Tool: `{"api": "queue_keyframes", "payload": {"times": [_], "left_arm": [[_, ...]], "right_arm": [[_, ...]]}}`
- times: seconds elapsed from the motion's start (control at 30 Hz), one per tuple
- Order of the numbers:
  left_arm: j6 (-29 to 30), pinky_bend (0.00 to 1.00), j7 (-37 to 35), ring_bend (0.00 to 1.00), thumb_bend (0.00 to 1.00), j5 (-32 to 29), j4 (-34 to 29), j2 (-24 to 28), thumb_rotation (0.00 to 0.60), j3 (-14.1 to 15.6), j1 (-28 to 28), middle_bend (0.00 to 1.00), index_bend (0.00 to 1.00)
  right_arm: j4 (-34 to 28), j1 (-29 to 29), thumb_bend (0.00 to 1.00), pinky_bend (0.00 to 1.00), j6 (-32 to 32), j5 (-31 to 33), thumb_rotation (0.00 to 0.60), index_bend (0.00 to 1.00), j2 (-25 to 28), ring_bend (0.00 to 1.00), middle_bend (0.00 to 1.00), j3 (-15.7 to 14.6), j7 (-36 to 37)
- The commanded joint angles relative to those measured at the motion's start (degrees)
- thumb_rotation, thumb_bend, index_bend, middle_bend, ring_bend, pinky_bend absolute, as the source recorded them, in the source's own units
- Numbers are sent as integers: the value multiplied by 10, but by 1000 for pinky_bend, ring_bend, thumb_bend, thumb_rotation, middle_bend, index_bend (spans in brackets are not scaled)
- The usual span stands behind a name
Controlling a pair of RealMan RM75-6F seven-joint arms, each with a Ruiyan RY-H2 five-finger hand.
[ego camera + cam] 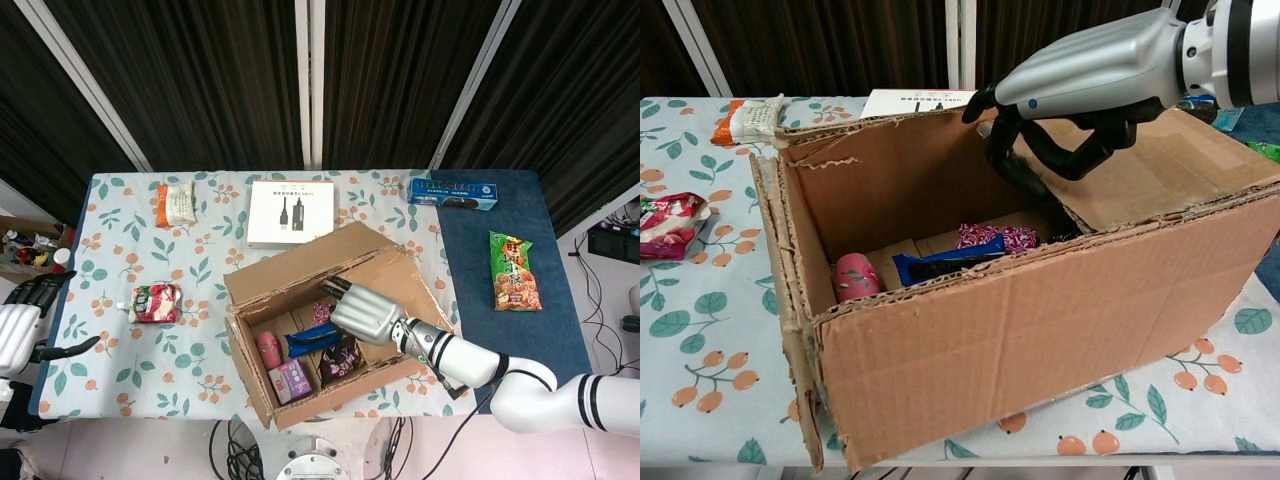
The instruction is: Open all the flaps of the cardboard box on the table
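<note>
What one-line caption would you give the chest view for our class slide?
The right hand curls its fingers at the edge of the cardboard box's last closed flap, snacks visible inside.

Colours and patterns, tabletop scene.
We log a brown cardboard box (335, 320), a silver right hand (366, 312) with black fingers (1008, 150), a white tablecloth (120, 250) printed with orange fruit and green leaves, a navy cloth (500, 310), a green-and-orange snack bag (514, 271), a blue carton (453, 193), a white box (291, 212), and a red-and-white pouch (155, 302).
</note>
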Motion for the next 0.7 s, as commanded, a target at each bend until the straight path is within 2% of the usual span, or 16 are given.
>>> {"api": "queue_keyframes", "payload": {"times": [0.03,0.37,0.7], "left_arm": [[-1,176,0,122,0,1,0,-1,237,-1,-1,153,108],[-6,175,0,122,0,5,-2,-1,240,-5,-4,153,108],[-17,176,-1,122,0,6,-6,-2,239,-10,-12,153,108]], "right_arm": [[-11,1,1000,0,10,10,600,729,12,2,485,-3,-9],[-50,-3,1000,0,44,31,600,737,67,15,507,-4,-31],[-105,-37,1000,0,100,9,600,737,155,24,510,11,-5]]}}
